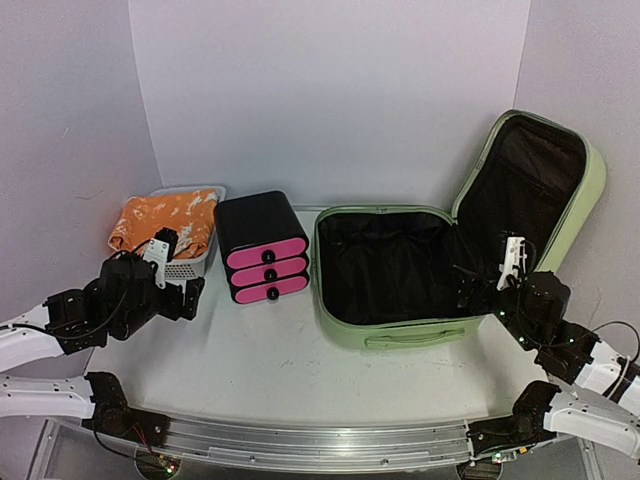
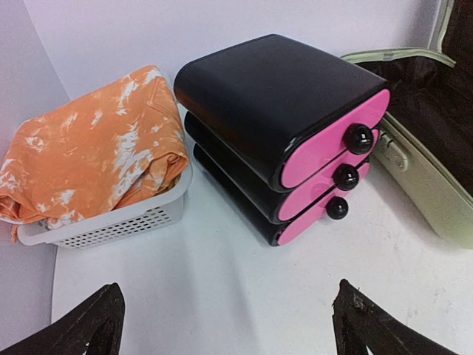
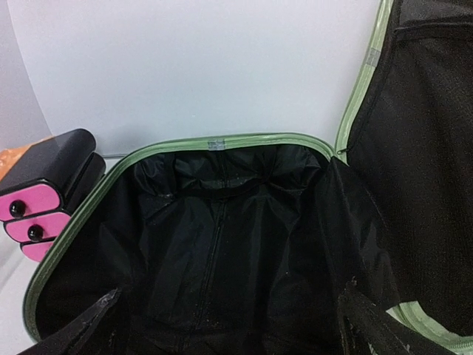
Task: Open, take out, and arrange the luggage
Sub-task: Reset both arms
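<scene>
Left gripper (image 2: 229, 336) low over the table, fingers spread wide and empty, black three-drawer box with pink fronts (image 2: 275, 92) ahead, right gripper (image 3: 229, 333) equally wide, gripping nothing, tips inside the open large light-green hard-shell suitcase (image 1: 400, 336), lid upright to their right

Luggage (image 2: 429, 194) mostly past R edge in L wrist view.

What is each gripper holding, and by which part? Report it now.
Nothing is held. The left gripper is open over the bare table in front of the pink-fronted drawer box. The right gripper is open over the open green suitcase.
</scene>
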Tool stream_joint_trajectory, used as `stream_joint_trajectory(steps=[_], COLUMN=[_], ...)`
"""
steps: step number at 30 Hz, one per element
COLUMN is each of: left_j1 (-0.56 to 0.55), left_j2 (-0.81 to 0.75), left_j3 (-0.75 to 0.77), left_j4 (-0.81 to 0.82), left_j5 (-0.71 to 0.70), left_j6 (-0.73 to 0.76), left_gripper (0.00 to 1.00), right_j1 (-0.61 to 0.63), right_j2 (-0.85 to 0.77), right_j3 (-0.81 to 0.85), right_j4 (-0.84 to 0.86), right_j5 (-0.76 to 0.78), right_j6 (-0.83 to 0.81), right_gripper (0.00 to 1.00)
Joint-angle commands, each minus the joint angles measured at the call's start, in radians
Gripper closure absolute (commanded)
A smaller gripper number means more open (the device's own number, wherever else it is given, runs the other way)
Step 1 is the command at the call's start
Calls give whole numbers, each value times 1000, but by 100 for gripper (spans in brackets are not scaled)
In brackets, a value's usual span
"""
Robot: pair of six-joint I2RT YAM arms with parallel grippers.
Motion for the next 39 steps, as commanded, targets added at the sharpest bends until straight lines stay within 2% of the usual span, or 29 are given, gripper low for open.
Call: stream_joint_trajectory(steps=[1, 3, 5, 7, 9, 11, 16, 20, 23, 30, 34, 39], left_j1=[116, 217, 334, 429, 492, 541, 607, 642, 673, 781, 837, 846], left_j2=[15, 31, 69, 118, 159, 181, 284, 365, 410, 509, 558, 617], left_j3=[-19, -22, -10, 10, 20, 11, -7, -51, -88, -152, -162, -184], left_j4=[136, 175, 204, 222, 257, 307, 395, 551, 667, 884, 955, 1025], left_j5=[17, 111, 208, 270, 284, 301, 271, 257, 268, 397, 455, 475], left_j6=[84, 91, 95, 104, 106, 106, 122, 140, 173, 201, 201, 229], left_gripper=[0, 0, 1, 1, 0, 0, 0, 0, 0, 0, 0, 0], right_j1=[-4, -11, -57, -166, -281, -351, -460, -562, -591, -643, -651, -654], right_j2=[74, 107, 151, 205, 258, 305, 473, 619, 716, 905, 976, 1112], right_j3=[3, -9, -18, -18, -19, -30, -33, -32, -33, -46, -50, -64], right_j4=[218, 299, 365, 405, 454, 528, 675, 801, 882, 1086, 1220, 1366], right_j5=[44, 81, 54, -95, -235, -309, -374, -448, -408, -410, -447, -431], right_j6=[-117, -166, -220, -263, -208, -188, -227, -226, -287, -279, -300, -295], right_gripper=[4, 3, 2, 2, 2, 2, 3, 3, 2, 2, 2, 2])
